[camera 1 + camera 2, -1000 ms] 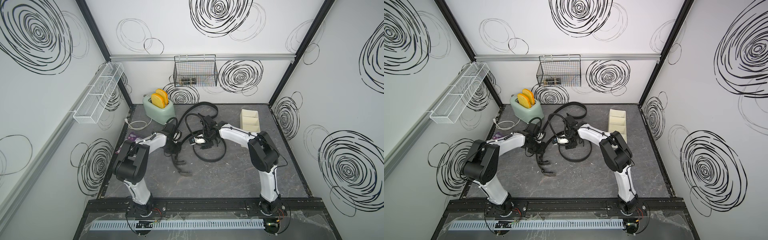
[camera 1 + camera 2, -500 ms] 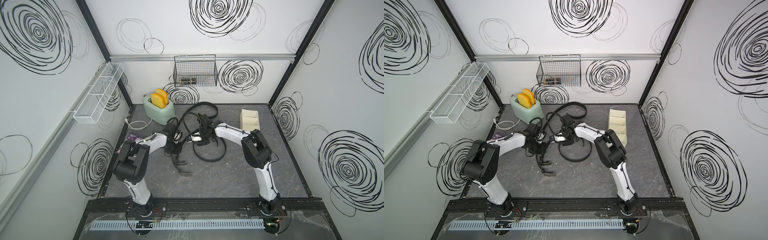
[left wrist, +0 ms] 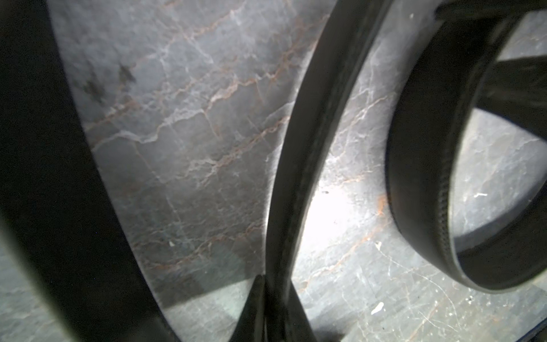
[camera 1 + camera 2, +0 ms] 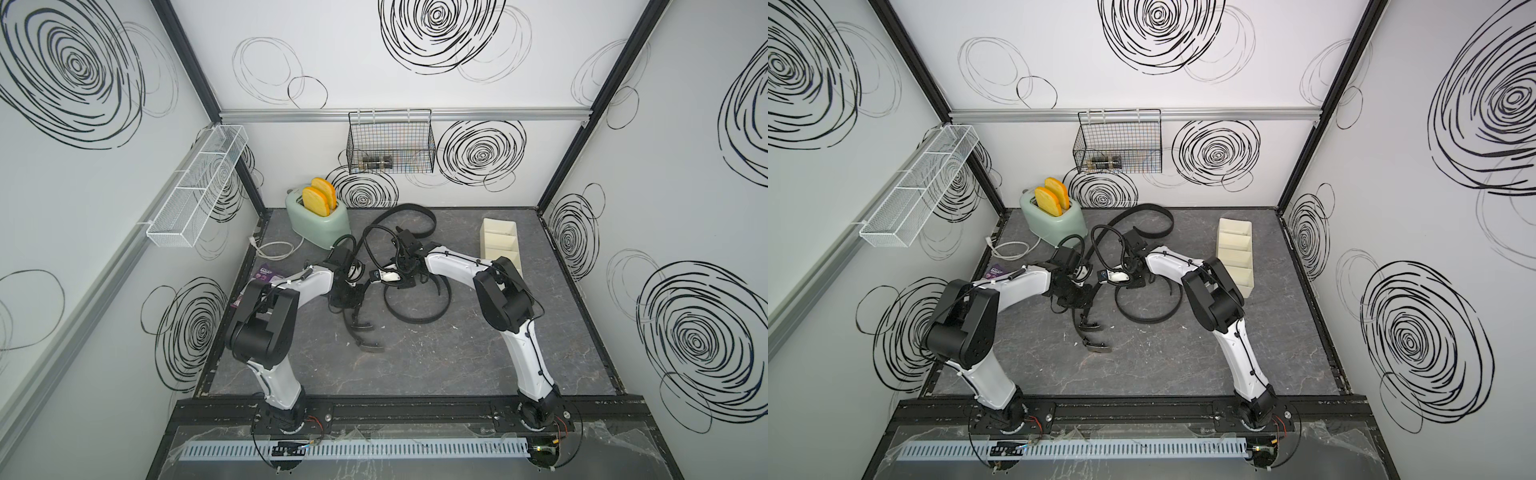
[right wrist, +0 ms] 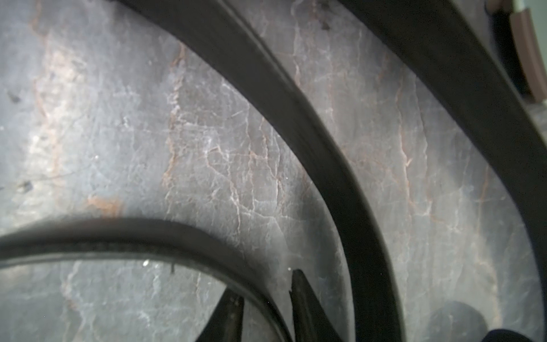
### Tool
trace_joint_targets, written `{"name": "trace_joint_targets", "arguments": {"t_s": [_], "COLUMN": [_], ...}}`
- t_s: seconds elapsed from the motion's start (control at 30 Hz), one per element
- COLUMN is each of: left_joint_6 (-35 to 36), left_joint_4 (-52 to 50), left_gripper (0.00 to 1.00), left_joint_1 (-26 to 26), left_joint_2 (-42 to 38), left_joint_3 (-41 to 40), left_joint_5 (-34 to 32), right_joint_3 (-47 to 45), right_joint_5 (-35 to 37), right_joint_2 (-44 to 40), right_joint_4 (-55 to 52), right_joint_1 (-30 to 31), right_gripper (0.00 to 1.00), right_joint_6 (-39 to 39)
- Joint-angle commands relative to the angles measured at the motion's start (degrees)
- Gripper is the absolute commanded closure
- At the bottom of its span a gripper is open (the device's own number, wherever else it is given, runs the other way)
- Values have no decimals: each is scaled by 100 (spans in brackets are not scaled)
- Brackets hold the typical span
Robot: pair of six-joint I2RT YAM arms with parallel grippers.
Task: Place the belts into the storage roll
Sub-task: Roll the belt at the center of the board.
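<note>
belts [image 4: 417, 320], two, one storage roll [image 4: 485, 239], left end effector [image 3: 266, 299] pinching one, right end effector [image 5: 266, 302] astride one, grip unclear

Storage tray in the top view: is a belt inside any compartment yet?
No, the storage tray compartments show only cream plastic; the belts lie out on the table.

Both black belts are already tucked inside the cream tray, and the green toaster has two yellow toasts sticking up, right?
No, the belts aren't inside the cream tray, which looks empty. Both top views show them sprawled out on the gray table. The green toaster does have two yellow toasts sticking up.
</note>
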Motion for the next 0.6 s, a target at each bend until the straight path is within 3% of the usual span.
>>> {"name": "trace_joint_targets", "arguments": {"t_s": [0.0, 0.07, 0.13, 0.33, 0.43, 0.57], "left_joint_6": [6, 4, 4, 44, 48, 26], "left_joint_4": [-11, -9, 0, -25, -27, -9], "left_gripper": [86, 86, 86, 87, 87, 89], "left_joint_1": [52, 57, 55, -15, -95, -214], "left_joint_2": [-53, -51, -64, -51, -70, -78], "left_joint_3": [-65, -73, -82, -49, -47, -38], "left_joint_5": [146, 155, 147, 211, 207, 243], "right_joint_3": [-158, -244, -280, -922, -1406, -1564], "right_joint_5": [79, 83, 116, 252, 652, 1310], "right_joint_2": [29, -39, -87, -537, -832, -970], "right_joint_4": [-231, -231, -198, 498, 1428, 1846], "right_joint_1": [-66, -120, -180, -297, -305, -328], "right_gripper": [78, 85, 99, 100, 100, 100], "right_joint_6": [-47, -28, 112, 828, 1908, 3162]}}
